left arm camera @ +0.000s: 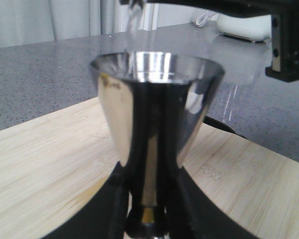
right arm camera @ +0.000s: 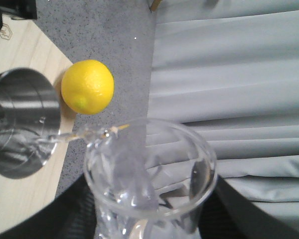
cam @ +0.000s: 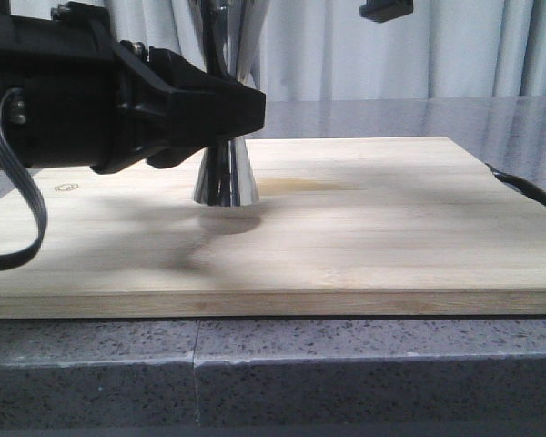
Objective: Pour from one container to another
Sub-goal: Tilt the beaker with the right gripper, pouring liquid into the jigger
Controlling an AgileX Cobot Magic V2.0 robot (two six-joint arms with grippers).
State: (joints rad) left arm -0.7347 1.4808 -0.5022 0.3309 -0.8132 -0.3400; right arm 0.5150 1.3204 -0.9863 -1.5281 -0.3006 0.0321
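Left claw (cam: 246, 109) across jigger (cam: 226, 177), lemon (right arm camera: 87, 86) beside cutting board (cam: 364, 237)

the left arm reaches in level from the left of the front view, its black wrist housing filling that side with a cable looping beneath. the left gripper (cam: 220, 105) is closed round the narrow waist of the jigger (cam: 226, 173), fingers (left arm camera: 120, 199) dark on either side. the right gripper (right arm camera: 147, 226) holds the tilted beaker (right arm camera: 149, 172) clamped between its fingers.
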